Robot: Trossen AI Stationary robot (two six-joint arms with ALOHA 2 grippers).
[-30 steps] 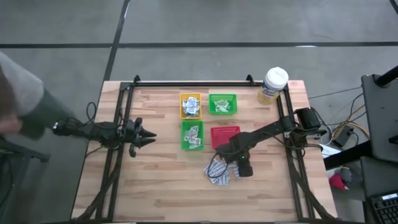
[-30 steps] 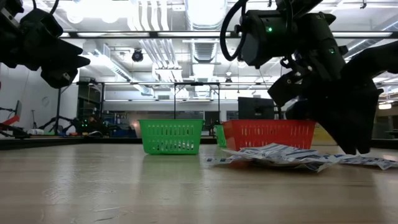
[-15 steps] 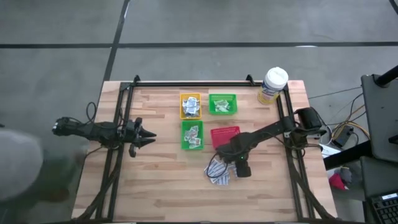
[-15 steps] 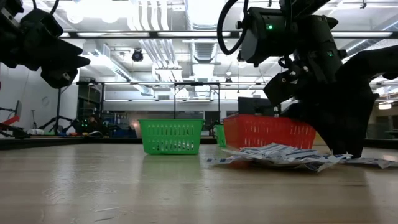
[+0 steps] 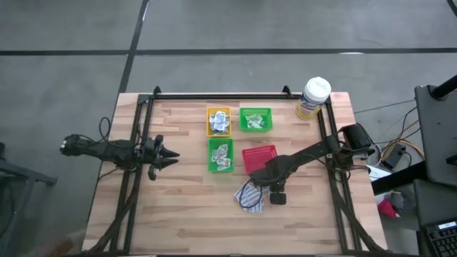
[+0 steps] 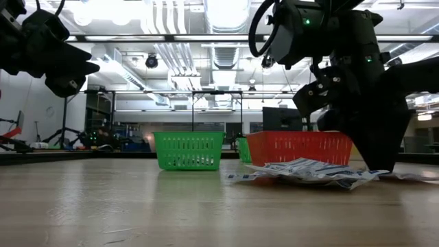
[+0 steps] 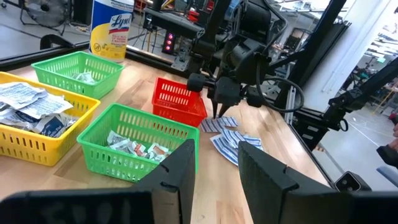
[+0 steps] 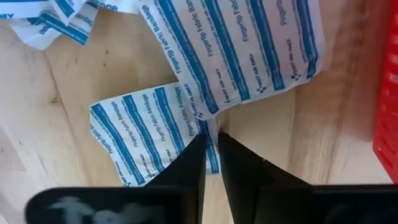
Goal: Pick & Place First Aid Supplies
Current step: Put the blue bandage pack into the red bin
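Note:
The first aid supplies left on the table are blue-and-white striped packets (image 5: 250, 198) in a loose pile, just in front of the red tray (image 5: 258, 157). My right gripper (image 8: 211, 138) points down at the pile's right end, shut on the edge of one striped packet (image 8: 146, 134). That packet lies flat on the wood, tucked partly under a larger one (image 8: 242, 43). My left gripper (image 7: 217, 171) waits open at the table's left side (image 5: 168, 158), well above the top. My right gripper pinches one striped packet by its edge (image 8: 205, 127) between its two fingertips. The fingers come from above, pointing down. The packet lies flat on the table, one corner under the neighbouring packet.
A yellow tray (image 5: 218, 121) and two green trays (image 5: 255, 119) (image 5: 221, 155) hold other sachets behind and left of the pile. A yellow canister with a white lid (image 5: 314, 98) stands at the far right corner. Bare wood lies along the near edge.
My right gripper has rolled a little about its own downward line while staying over the right end of the pile.

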